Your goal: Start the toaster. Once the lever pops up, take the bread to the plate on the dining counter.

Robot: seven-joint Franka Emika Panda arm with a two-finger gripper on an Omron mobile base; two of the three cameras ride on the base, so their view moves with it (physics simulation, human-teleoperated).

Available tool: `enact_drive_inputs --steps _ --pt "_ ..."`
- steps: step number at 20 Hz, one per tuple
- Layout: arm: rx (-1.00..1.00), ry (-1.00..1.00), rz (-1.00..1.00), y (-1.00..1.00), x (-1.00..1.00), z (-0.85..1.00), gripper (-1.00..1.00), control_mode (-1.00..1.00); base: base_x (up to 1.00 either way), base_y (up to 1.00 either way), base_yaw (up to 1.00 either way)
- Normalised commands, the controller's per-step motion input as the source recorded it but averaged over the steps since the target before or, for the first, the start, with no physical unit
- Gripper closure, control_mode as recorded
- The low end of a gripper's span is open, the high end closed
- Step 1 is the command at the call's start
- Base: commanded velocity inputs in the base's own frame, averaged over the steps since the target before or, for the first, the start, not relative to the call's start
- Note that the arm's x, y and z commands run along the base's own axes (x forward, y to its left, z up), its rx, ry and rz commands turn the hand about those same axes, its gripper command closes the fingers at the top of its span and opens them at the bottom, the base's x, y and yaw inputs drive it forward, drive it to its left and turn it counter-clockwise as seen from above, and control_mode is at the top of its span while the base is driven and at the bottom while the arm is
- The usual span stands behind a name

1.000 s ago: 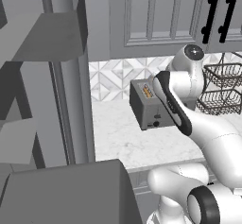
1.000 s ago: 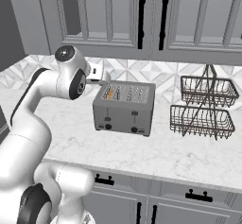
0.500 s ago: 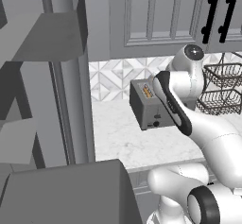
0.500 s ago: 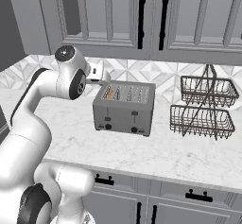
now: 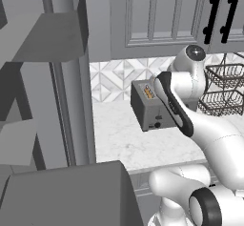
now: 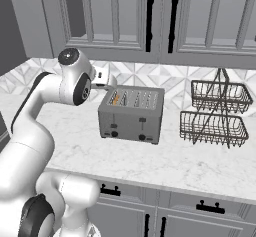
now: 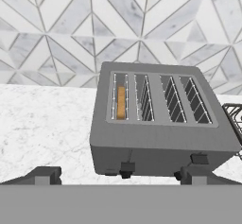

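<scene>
Grey toaster (image 6: pixel 131 114) hasn't moved, bread (image 7: pixel 121 101) still in its slot; jaws remain wide open, holding nothing.

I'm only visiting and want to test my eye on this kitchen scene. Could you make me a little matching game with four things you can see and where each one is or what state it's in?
Things:
1. bread
2. toaster
3. wire basket rack
4. fingers

Descriptions:
A. standing on the marble counter, slots facing up
B. spread wide apart, holding nothing
C. sunk in the leftmost slot as the hand view shows it
D. to the right of the toaster in the right base view

Pairs: 1-C, 2-A, 3-D, 4-B
</scene>
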Motion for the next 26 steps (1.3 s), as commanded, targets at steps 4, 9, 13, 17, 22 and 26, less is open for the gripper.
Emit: enact_drive_inputs --steps 4,9,13,17,22,26 --pt "0.0 0.0 0.0 0.0 0.0 0.0 -1.0 -1.0 0.0 0.0 0.0" --pt "0.0 0.0 0.0 0.0 0.0 0.0 -1.0 -1.0 0.0 0.0 0.0" --pt "0.0 0.0 0.0 0.0 0.0 0.0 -1.0 -1.0 0.0 0.0 0.0" --pt "0.0 0.0 0.0 0.0 0.0 0.0 -1.0 -1.0 0.0 0.0 0.0" --pt "0.0 0.0 0.0 0.0 0.0 0.0 -1.0 -1.0 0.0 0.0 0.0" --pt "0.0 0.0 0.0 0.0 0.0 0.0 -1.0 -1.0 0.0 0.0 0.0"
